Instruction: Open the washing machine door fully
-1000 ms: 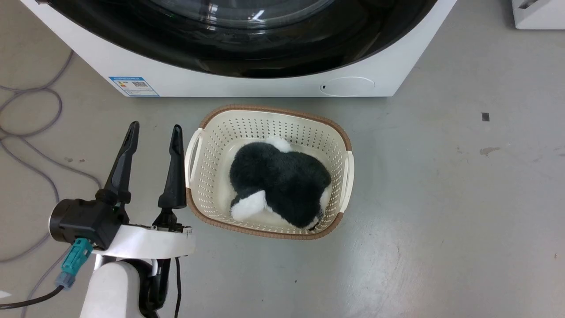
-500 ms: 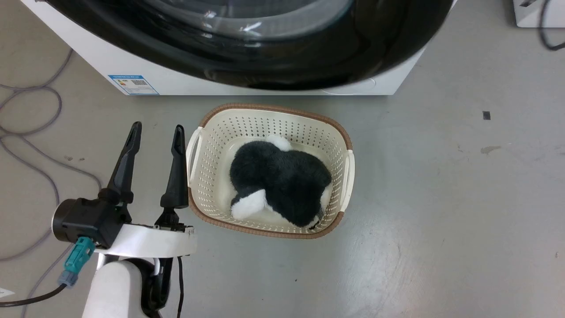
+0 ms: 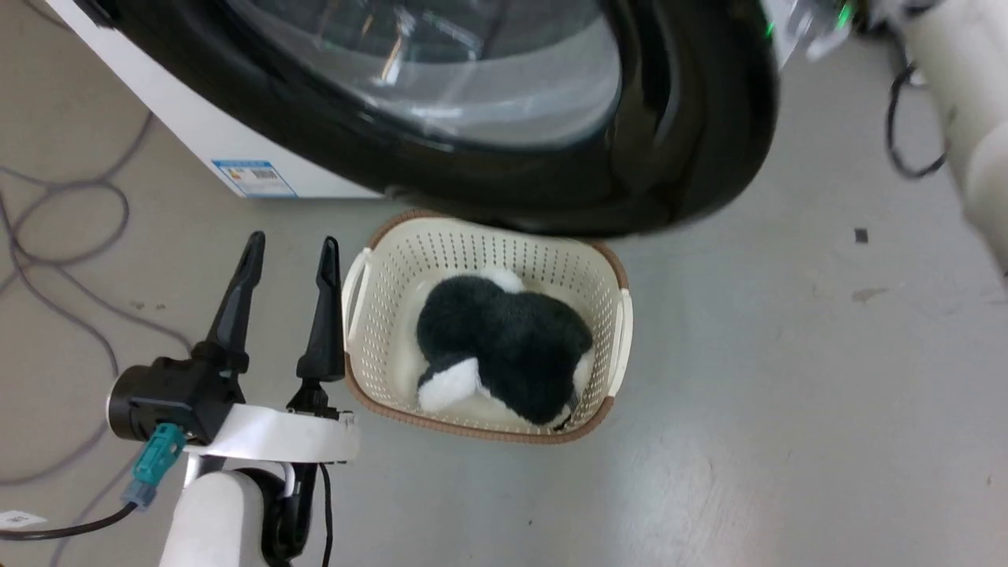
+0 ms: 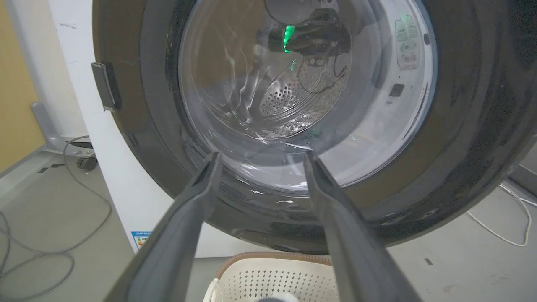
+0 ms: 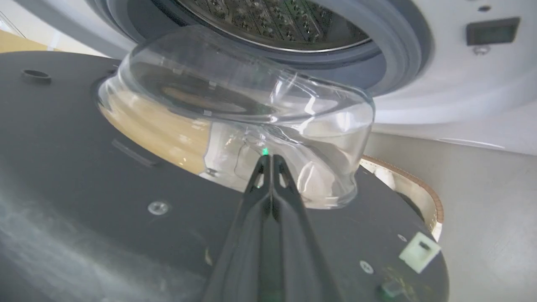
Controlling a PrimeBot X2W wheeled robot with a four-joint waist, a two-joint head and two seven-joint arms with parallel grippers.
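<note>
The washing machine door (image 3: 693, 157), a glossy black disc with a clear glass bowl (image 3: 472, 71), stands partly swung out from the white machine (image 3: 197, 126) and overhangs the basket's far rim. In the right wrist view I look along the door's inner face (image 5: 84, 167), and the bowl (image 5: 251, 105) bulges toward the drum. My right gripper (image 5: 268, 157) is shut, its tips close to the bowl's base, with nothing seen between them. My pale right forearm (image 3: 969, 118) shows at the upper right. My left gripper (image 3: 292, 239) stands open, low and left of the basket, and it faces the door's outer side (image 4: 461, 126).
A cream perforated basket (image 3: 606, 268) holding a black and white plush toy (image 3: 504, 346) sits on the floor under the door. Grey cables (image 3: 63, 236) loop on the floor at the left. The steel drum (image 5: 272, 21) and grey rubber ring (image 5: 394, 54) are exposed.
The door has swung out from flat against the machine to well ajar. My right forearm has come into view at the upper right. The head view shifted slightly; the left gripper kept its pose.
</note>
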